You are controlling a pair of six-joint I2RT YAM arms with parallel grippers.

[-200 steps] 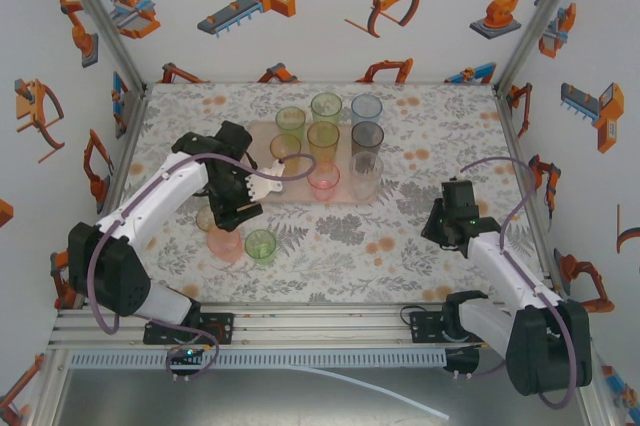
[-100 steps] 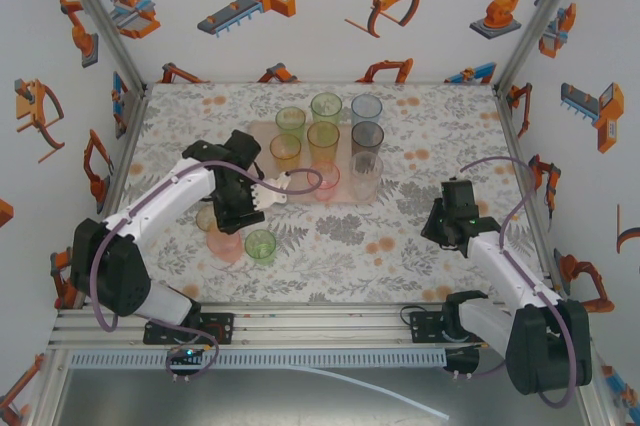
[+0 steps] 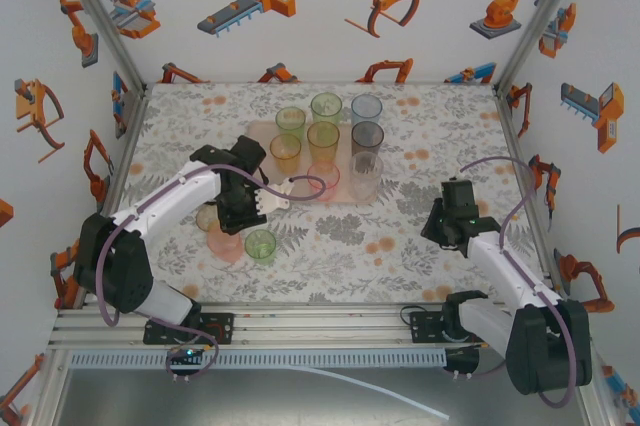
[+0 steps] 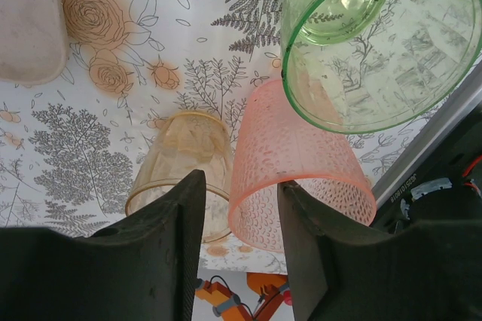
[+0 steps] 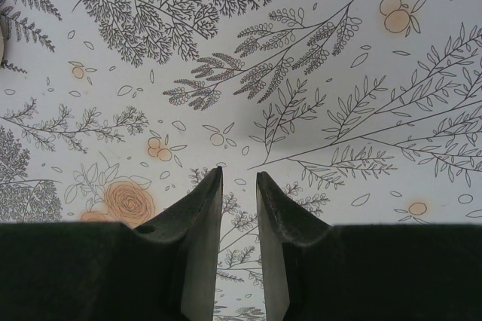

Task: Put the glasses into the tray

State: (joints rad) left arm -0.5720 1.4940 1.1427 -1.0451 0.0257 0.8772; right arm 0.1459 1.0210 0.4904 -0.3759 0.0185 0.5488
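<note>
The pale pink tray (image 3: 345,196) at the back centre holds several glasses: green, amber, blue, grey, pink and clear. Off it, at front left, stand an amber glass (image 3: 207,217), a dimpled pink glass (image 3: 225,244) and a green glass (image 3: 260,246). My left gripper (image 3: 235,216) hangs over these. In the left wrist view its jaws (image 4: 241,181) stand open astride the pink glass (image 4: 294,155) rim, one finger beside the amber glass (image 4: 184,155), the other at the pink glass's mouth. The green glass (image 4: 376,35) is just beyond. My right gripper (image 3: 443,218) hovers at the right, narrowly open (image 5: 239,174) and empty.
The floral tabletop (image 3: 400,246) runs to printed walls on three sides, with the metal frame rail (image 3: 300,321) at the near edge. A corner of the tray (image 4: 26,27) lies at the upper left of the left wrist view. A purple cable (image 3: 300,186) loops across the tray's front.
The left wrist has shifted nearer, over the three loose glasses, and its jaws have narrowed around the pink glass's rim. The right arm has not moved.
</note>
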